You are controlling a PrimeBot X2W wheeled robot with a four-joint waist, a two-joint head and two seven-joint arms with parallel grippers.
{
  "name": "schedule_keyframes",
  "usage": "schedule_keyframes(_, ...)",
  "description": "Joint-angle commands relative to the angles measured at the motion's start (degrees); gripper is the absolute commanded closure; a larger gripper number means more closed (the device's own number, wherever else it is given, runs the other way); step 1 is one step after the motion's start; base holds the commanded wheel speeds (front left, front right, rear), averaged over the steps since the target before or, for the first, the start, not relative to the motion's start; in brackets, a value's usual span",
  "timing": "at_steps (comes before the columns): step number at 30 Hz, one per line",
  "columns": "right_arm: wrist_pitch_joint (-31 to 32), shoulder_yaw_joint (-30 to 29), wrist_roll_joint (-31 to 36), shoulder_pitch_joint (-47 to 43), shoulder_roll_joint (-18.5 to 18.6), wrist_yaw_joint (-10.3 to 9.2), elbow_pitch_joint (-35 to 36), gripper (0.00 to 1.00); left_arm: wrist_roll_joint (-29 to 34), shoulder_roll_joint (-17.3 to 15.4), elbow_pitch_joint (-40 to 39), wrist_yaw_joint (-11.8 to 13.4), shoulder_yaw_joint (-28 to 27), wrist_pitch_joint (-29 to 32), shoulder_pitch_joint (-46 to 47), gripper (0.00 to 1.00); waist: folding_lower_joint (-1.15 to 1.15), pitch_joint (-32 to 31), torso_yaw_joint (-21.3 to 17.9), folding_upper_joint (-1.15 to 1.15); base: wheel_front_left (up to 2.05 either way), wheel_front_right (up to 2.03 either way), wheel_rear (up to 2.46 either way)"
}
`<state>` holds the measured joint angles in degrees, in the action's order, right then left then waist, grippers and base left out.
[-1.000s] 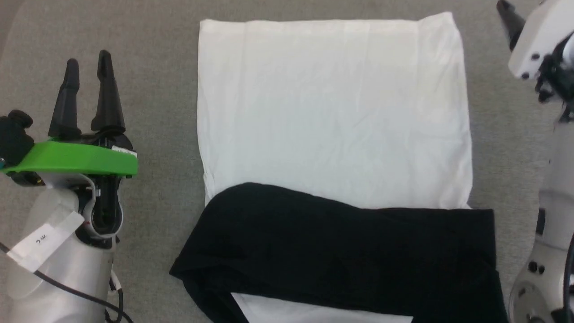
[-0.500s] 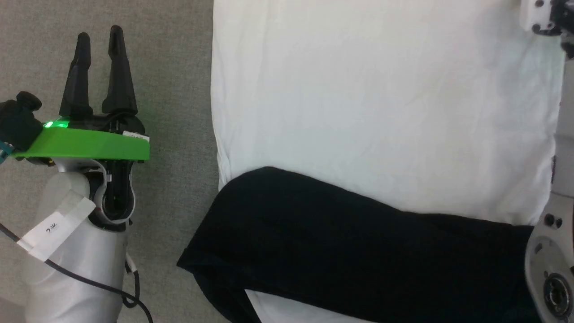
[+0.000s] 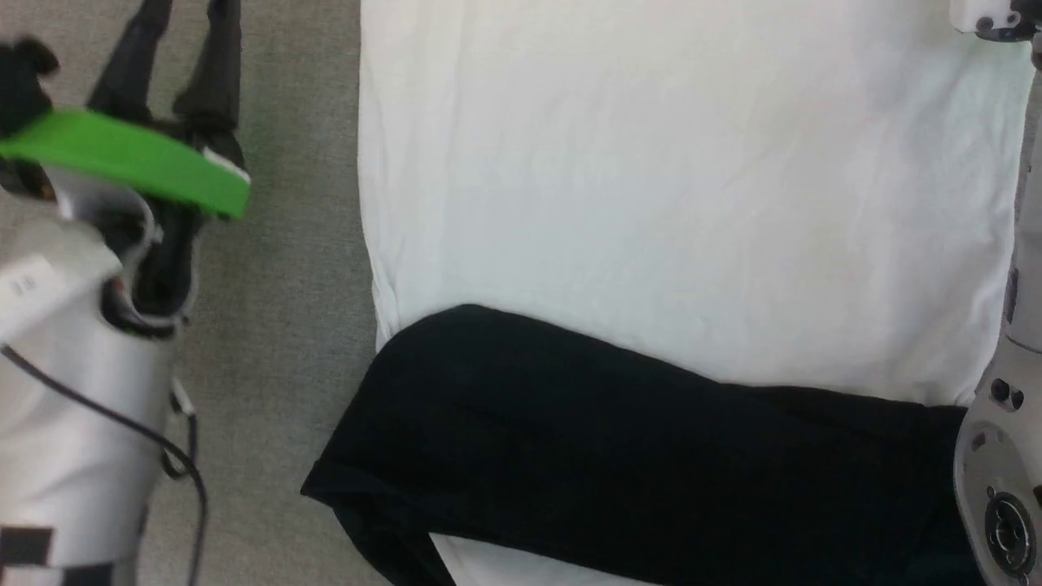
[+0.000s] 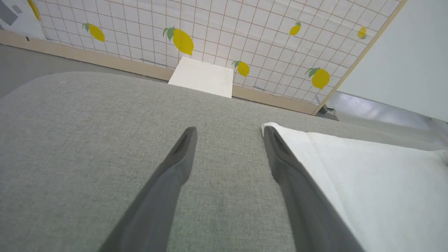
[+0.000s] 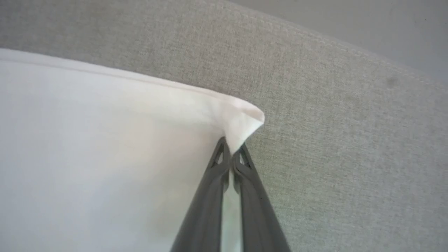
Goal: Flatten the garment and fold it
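Note:
The garment (image 3: 651, 187) lies flat on the grey surface, a big white panel with a black band (image 3: 635, 472) folded across its near part. In the right wrist view my right gripper (image 5: 231, 148) is shut on the garment's far right white corner (image 5: 245, 119), which puckers up between the fingertips. My left gripper (image 3: 189, 12) hovers over the grey cloth left of the garment, fingers apart. The left wrist view has that open left gripper (image 4: 227, 134) with its right finger beside the garment's white far left corner (image 4: 280, 131), nothing between the fingers.
Grey fabric surface (image 3: 293, 268) runs under and around the garment. A wall with a lemon-print grid (image 4: 210, 31) and a white board (image 4: 203, 77) stands beyond the surface's far edge. My right arm's pale forearm (image 3: 1005, 456) rises along the head view's right edge.
My right gripper has closed on the garment's far right corner. The left arm has reached forward along the garment's left edge. The head camera has dipped closer.

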<state>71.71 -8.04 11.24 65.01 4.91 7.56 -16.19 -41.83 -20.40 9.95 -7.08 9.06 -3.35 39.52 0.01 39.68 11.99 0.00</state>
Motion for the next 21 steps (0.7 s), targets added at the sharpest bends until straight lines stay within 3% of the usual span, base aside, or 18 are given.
schedule_keyframes(1, -0.5, 0.36, -0.7, -0.69, 0.12, -0.08, 0.44, 1.0, -1.65, -1.8, -0.05, -0.37, 0.73, 3.54, 3.48, 0.0, -0.01, 0.14, -0.94, 0.0, 0.0, 0.0, 0.0)
schedule_keyframes(7, -1.16, 4.76, -3.52, 0.95, -0.46, -0.08, 2.18, 1.0, -6.91, -7.6, 3.44, 0.41, 3.87, 25.67, 16.37, 0.0, -0.01, 1.08, -3.98, 0.0, 0.0, 0.0, 0.0)
schedule_keyframes(12, -2.03, 8.8, -6.79, 1.81, -0.95, -0.08, 3.0, 1.0, -9.62, -8.93, 8.14, 3.67, 7.85, 43.84, 25.47, 0.0, -0.01, 2.33, -6.86, 0.0, 0.0, 0.0, 0.0)
schedule_keyframes(21, -2.98, 13.78, -10.14, 2.14, -0.83, -0.08, 3.74, 1.0, -8.01, -10.4, 13.43, 7.87, 12.83, 57.56, 31.39, 0.0, -0.01, 4.38, -10.22, 0.0, 0.0, 0.0, 0.0)
